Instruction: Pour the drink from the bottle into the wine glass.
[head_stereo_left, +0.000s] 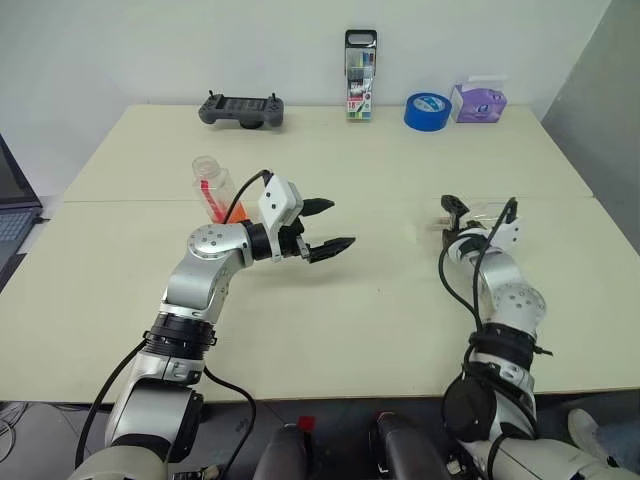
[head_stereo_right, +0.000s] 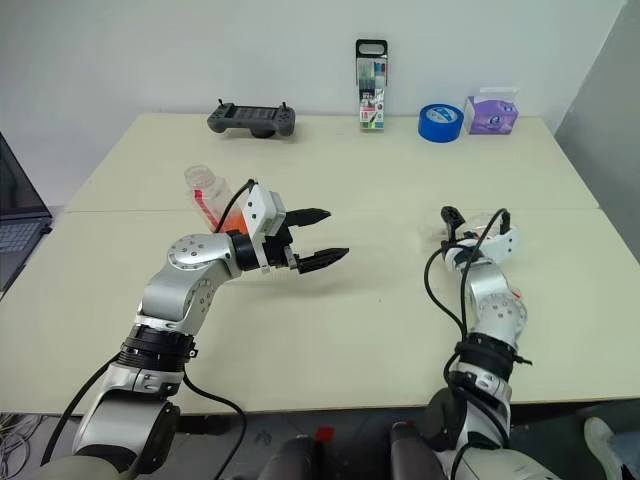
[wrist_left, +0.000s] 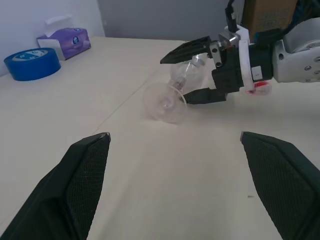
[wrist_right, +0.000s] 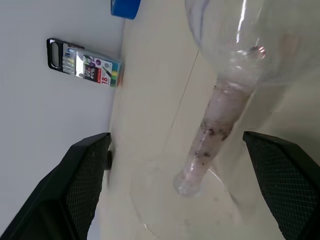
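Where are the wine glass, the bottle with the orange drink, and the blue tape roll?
wine glass (wrist_left: 165, 102): left wrist view, on its round foot; it lies on its side.
bottle (head_stereo_left: 213, 186): left eye view, on its clear upper body.
blue tape roll (head_stereo_left: 428, 110): left eye view, on its outer side.

At the far edge of the table (head_stereo_left: 330, 330) sit a dark game controller (head_stereo_left: 241, 110), a standing pack of pens (head_stereo_left: 360, 74), a blue tape roll (head_stereo_left: 428, 110) and a purple tissue box (head_stereo_left: 478, 102).

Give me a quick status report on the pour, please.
Left gripper open, empty. Right gripper open, straddling the wine glass, which lies on its side. Bottle behind the left arm, uncapped, not held. Nothing in the way.
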